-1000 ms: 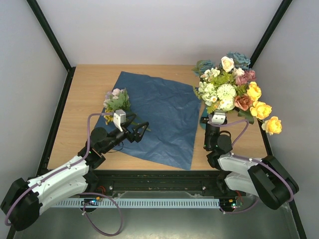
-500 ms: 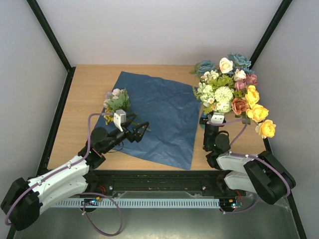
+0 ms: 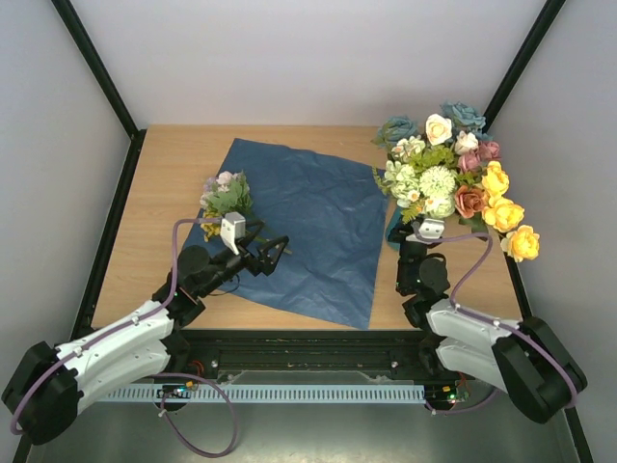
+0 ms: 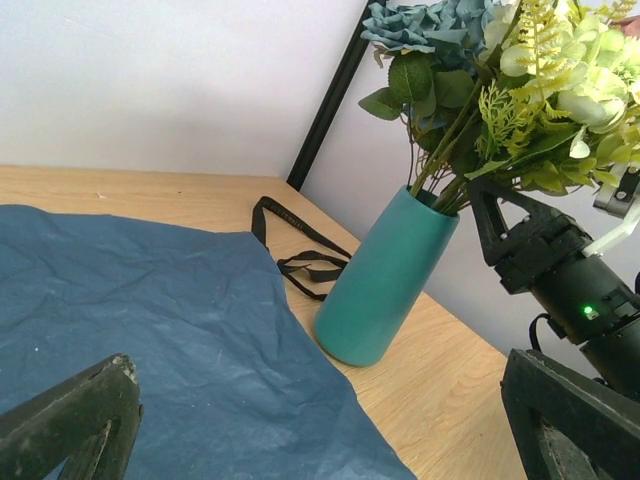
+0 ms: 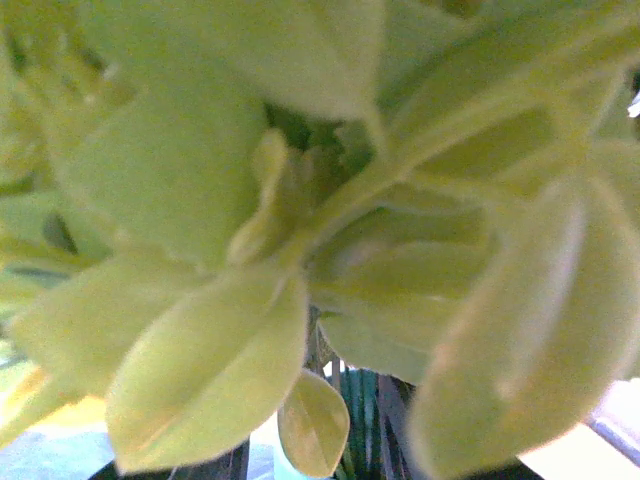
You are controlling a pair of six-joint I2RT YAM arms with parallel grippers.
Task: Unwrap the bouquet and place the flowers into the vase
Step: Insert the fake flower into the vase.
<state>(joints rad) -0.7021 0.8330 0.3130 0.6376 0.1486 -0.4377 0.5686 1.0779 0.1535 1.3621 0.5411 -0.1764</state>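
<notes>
Teal vase (image 4: 385, 275) stands at the right of the bench (image 3: 174, 164), the flowers (image 3: 443, 178) in it. The right tool (image 3: 420, 230) sits just beside its mouth, under the blooms; whether it grips or is released I cannot tell. The left tool (image 3: 273, 253), spread wide and empty, hovers over the blue paper (image 3: 308, 222), well apart from the vase. A loose flower sprig (image 3: 227, 193) lies at the paper's left edge.

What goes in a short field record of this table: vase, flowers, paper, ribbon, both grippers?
vase: teal, standing right of the paper
flowers: most in the vase; a small bunch at the paper's left edge
paper: blue sheet, spread flat
ribbon: black, loose beside the vase
left gripper: open, empty, over the paper
right gripper: by the stems at the vase mouth; jaws hidden
</notes>
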